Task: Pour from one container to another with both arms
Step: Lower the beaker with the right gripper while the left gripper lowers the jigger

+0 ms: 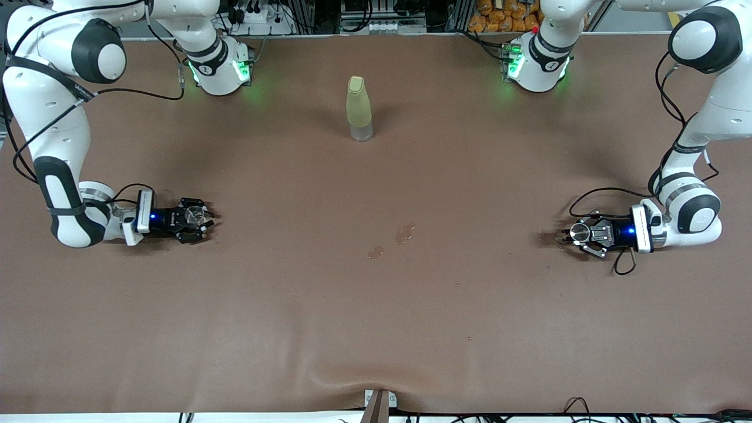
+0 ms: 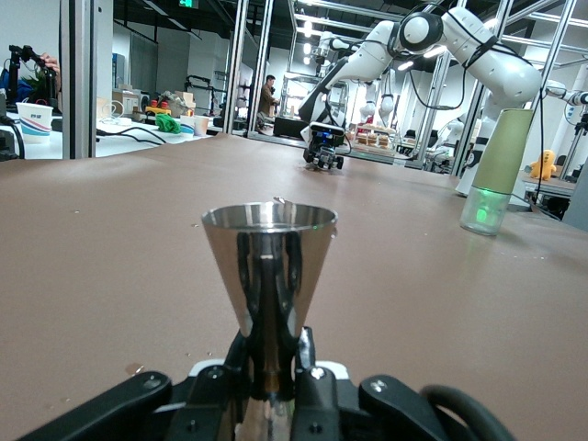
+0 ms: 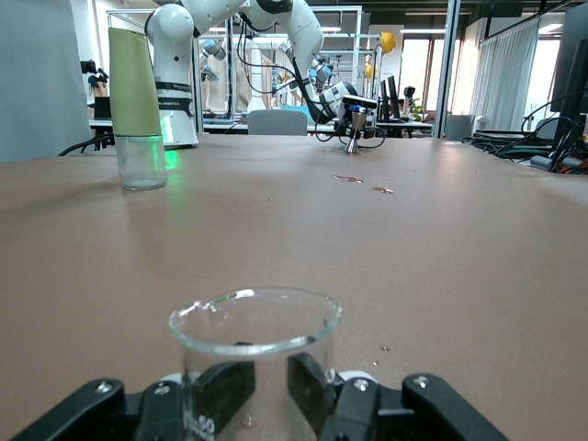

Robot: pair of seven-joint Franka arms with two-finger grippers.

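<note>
The tiny silver metal cup (image 1: 580,231) stands upright at the left arm's end of the table. My left gripper (image 1: 573,235) is shut on its narrow lower body, and the fingers (image 2: 312,363) press it from both sides (image 2: 269,276). The clear glass cup (image 1: 194,216) is upright at the right arm's end, sitting in my right gripper (image 1: 205,220). In the right wrist view the dark pads (image 3: 312,386) show through the cup's wall (image 3: 255,322) and hold it. Both cups look empty. Both hands are low at table height.
A tall yellow-green bottle (image 1: 359,108) stands mid-table, nearer the robots' bases than both cups. Small wet spots (image 1: 404,232) mark the brown cloth between the two grippers. A fold (image 1: 376,382) wrinkles the cloth at the table's front edge.
</note>
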